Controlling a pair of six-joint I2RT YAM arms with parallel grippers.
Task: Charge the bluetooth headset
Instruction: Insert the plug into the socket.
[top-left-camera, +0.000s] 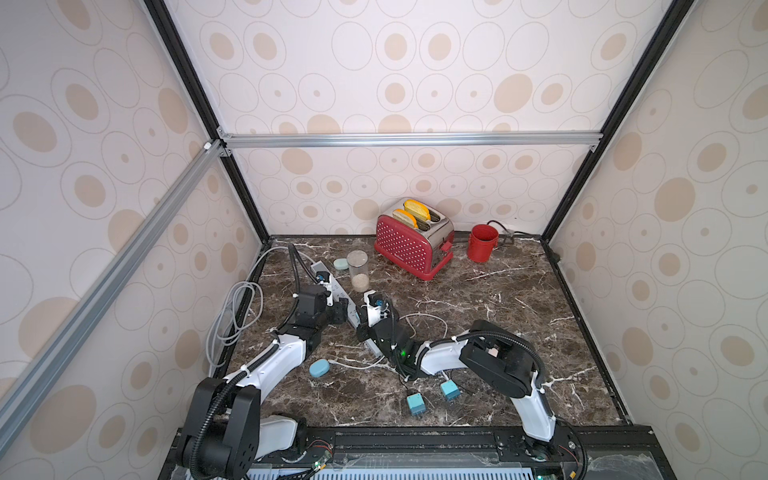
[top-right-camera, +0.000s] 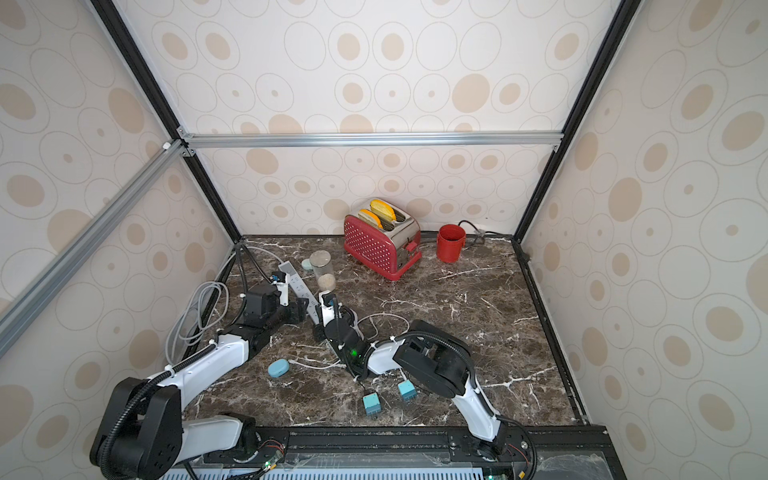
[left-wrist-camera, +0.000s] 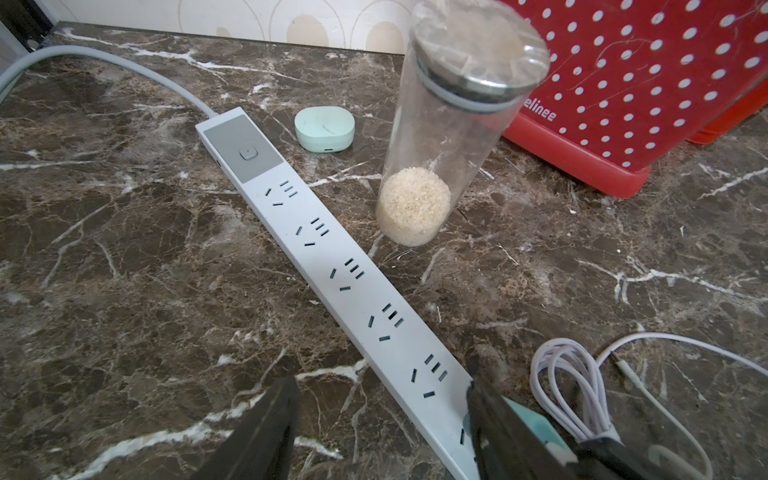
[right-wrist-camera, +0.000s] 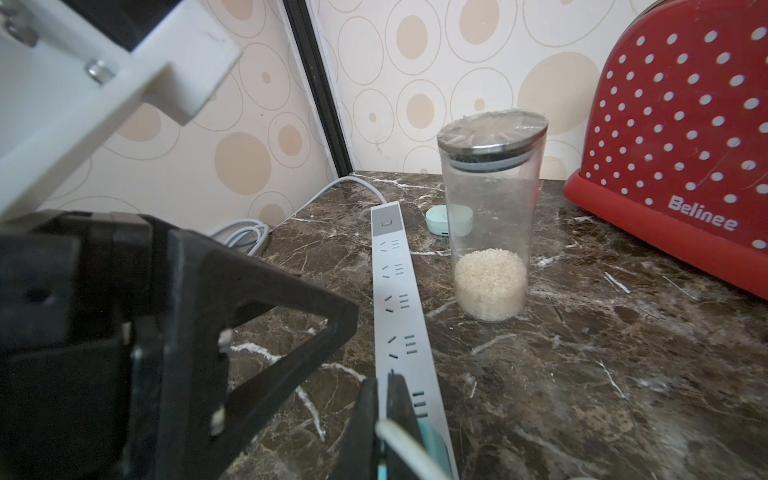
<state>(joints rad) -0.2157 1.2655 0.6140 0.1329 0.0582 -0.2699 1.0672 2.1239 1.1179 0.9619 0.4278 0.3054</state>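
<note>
A mint-green headset case lies by the switch end of the white power strip, also shown in the right wrist view. A blue headset case lies near the front left. My left gripper is open, its fingers on either side of the strip's near end, holding nothing. My right gripper is shut on the white cable, right over a teal charger that sits on the strip. The rest of the cable lies coiled beside it.
A rice jar stands beside the strip, close to both grippers. A red dotted toaster and a red cup are at the back. Two teal chargers lie near the front edge. Grey mains cord hangs at the left.
</note>
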